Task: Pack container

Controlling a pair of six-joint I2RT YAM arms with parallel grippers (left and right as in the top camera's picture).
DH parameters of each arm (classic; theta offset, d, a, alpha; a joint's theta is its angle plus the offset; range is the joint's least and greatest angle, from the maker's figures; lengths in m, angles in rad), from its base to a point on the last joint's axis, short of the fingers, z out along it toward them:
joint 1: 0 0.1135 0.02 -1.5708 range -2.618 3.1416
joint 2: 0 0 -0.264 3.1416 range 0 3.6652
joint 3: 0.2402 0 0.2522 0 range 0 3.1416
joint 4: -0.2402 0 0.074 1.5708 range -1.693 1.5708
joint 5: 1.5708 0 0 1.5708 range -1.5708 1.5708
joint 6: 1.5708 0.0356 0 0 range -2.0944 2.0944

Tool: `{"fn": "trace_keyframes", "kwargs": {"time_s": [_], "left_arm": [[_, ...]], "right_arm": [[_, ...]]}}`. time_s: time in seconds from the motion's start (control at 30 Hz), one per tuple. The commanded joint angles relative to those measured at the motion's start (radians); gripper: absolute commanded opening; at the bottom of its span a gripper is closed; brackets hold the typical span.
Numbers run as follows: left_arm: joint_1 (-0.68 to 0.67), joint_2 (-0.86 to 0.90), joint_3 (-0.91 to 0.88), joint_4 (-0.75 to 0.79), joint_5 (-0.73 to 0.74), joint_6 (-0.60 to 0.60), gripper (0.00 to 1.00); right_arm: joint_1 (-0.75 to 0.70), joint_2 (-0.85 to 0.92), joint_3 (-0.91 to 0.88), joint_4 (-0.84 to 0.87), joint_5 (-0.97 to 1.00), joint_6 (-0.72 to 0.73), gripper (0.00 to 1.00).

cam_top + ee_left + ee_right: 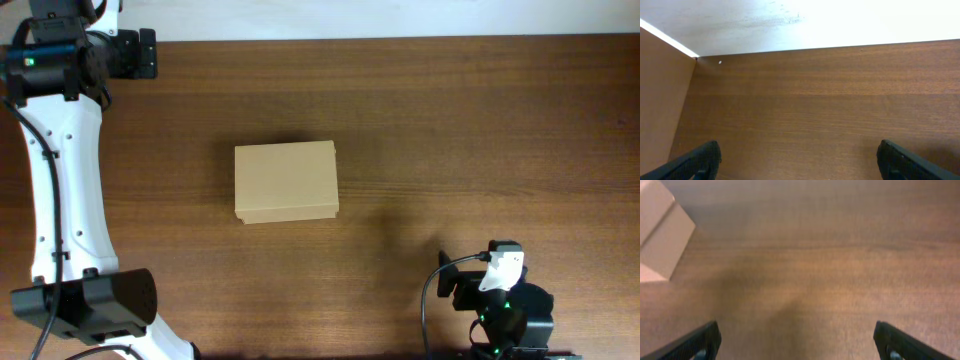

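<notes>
The box [285, 180] sits mid-bench, lid down, long axis running left to right in the overhead view. The left end effector [799, 152] is spread and empty at the far left corner of the bench [480, 120], facing the back edge with the box out of its view. The right end effector [796, 332], also spread and empty, sits near the front edge with the box ahead and to its left. The right is clearly nearer and is judged better placed. Open bench surrounds the box on all sides.
</notes>
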Motion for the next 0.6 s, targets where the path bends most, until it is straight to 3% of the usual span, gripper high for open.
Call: {"fn": "trace_keyframes", "kwargs": {"time_s": [0.0, 0.37, 0.57], "left_arm": [[-0.001, -0.003, 0.007, 0.002, 0.0, 0.016, 1.0], [-0.001, -0.023, 0.001, 0.002, 0.003, 0.016, 0.99], [-0.001, -0.209, -0.149, 0.002, 0.003, 0.016, 0.99]], "right_arm": [[-0.003, -0.011, -0.005, -0.024, -0.013, 0.006, 0.99], [-0.003, -0.011, -0.005, -0.042, -0.013, 0.006, 0.99], [-0.003, -0.011, -0.005, -0.042, -0.013, 0.006, 0.99]]}}
